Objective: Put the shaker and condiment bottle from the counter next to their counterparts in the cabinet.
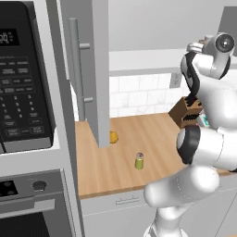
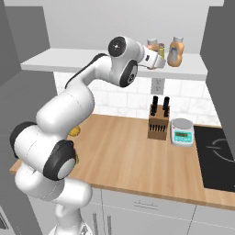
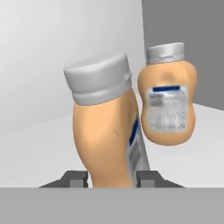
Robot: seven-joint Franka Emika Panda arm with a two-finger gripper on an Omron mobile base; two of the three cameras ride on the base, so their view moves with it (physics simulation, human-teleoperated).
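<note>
My gripper [image 3: 110, 178] is shut on the slim orange condiment bottle [image 3: 105, 131], which leans between the two fingers [image 3: 74, 178]. Just right of it stands the fatter, curvy orange bottle [image 3: 168, 105] with a pale label and grey cap, on the white cabinet shelf [image 3: 35, 148]. From the right base view the gripper [image 2: 156, 57] is up at the shelf [image 2: 92, 62], holding the condiment bottle [image 2: 152, 45] left of the curvy bottle [image 2: 174, 51]; a small capped shaker [image 2: 161, 47] peeks between them. The yellow-green shaker [image 1: 139, 161] stands alone on the wooden counter [image 1: 157, 134]. The cabinet door [image 1: 99, 69] hangs open.
A black microwave [image 1: 23, 78] is at the left beside the door's bar handle [image 1: 76, 69]. A knife block [image 2: 158, 120], a small scale [image 2: 182, 132] and a black cooktop [image 2: 220, 156] sit on the counter's right. A yellow item [image 1: 113, 137] lies behind the door.
</note>
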